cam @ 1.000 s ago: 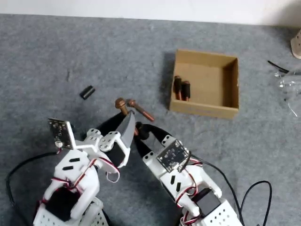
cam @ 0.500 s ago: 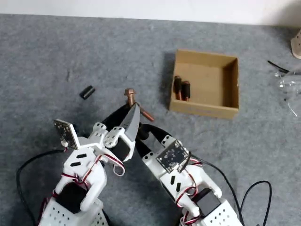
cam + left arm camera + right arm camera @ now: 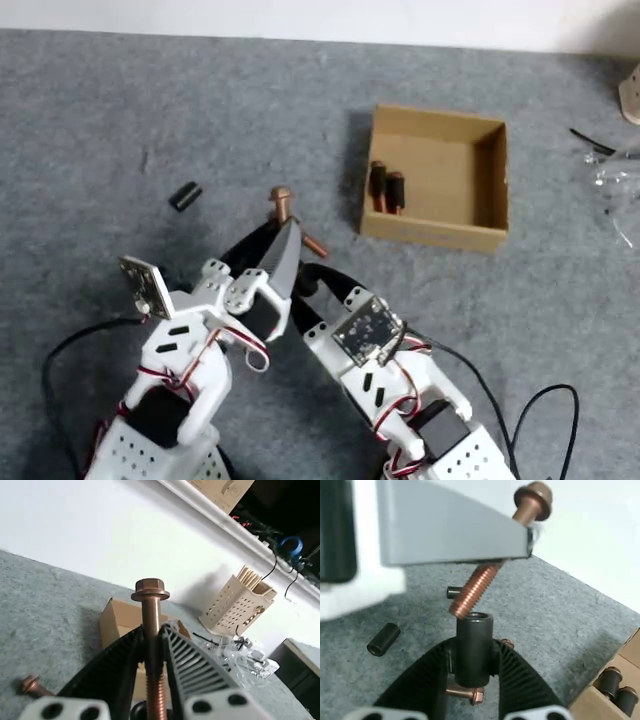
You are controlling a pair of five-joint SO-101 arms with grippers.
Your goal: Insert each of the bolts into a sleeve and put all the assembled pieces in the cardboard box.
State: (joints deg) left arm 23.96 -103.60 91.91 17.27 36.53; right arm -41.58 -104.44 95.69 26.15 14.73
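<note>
**Operator:** How is the cardboard box (image 3: 432, 233) looking?

**Spotter:** It sits well apart from your arms. Two assembled pieces (image 3: 386, 187) lie against one inner wall, so part of the job is done.

**Operator:** And the arms?

**Spotter:** Your left gripper (image 3: 152, 634) is clamped on a copper bolt (image 3: 150, 602), head up. Over the last second it moved that bolt a little way through the air, at about the same height. In the last half second it hardly shifted. Your right gripper (image 3: 474, 652) is closed around a black sleeve (image 3: 474, 630), which stands upright with its mouth up.

**Operator:** So is it inserted?

**Spotter:** Not yet. The threaded tip hangs just above the sleeve's rim, tilted and off to one side. I'd say you should straighten the bolt before lowering it, or the threads may catch the rim.

**Operator:** What remains after this?

**Spotter:** Two loose bolts near your grippers, and two spare sleeves (image 3: 185, 196) farther off.
</note>
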